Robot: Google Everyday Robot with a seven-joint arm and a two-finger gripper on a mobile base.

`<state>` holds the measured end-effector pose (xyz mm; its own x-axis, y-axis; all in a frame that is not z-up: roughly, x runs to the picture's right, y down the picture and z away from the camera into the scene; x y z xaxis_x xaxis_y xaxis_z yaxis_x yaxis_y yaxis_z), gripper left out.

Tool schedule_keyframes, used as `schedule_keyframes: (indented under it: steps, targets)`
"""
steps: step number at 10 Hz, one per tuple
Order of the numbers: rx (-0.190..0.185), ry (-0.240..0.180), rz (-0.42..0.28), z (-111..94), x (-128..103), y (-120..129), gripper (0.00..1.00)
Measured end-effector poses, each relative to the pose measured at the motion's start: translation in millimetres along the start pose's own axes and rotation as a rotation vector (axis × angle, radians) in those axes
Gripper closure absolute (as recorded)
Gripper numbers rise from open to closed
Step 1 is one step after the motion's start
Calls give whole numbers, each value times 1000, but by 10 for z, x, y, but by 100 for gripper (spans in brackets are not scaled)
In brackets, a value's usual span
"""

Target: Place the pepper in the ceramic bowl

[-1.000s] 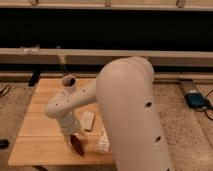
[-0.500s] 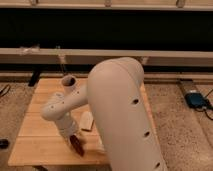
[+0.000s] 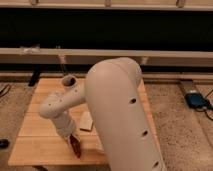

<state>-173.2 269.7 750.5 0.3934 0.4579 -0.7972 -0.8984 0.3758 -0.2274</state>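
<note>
Camera view: gripper (image 3: 75, 142) low over front of wooden table (image 3: 35, 135), right at dark red pepper (image 3: 76, 148); I can't tell whether it's clamped. Tan block (image 3: 86, 121) near, behind. Arm (image 3: 117, 100) blocks table's right side.

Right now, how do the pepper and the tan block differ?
The pepper is dark red and slim; the tan block is pale and rectangular. The pepper is at the gripper, near the front edge of the table; the tan block lies flat farther back. Both are over the table.
</note>
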Motion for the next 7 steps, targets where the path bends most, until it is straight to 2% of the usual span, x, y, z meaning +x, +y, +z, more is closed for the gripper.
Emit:
schedule_keyframes:
  steps: [1, 3, 4, 6, 7]
  targets:
    - [-23, -18, 12, -189, -9, -17, 100]
    - [-62, -89, 41, -738, -47, -212, 100]
    - [-72, -112, 56, -908, -63, -327, 100]
    - [-95, -169, 114, -1261, -172, -790, 100]
    - [-102, -190, 148, -1359, -258, -1045, 100]
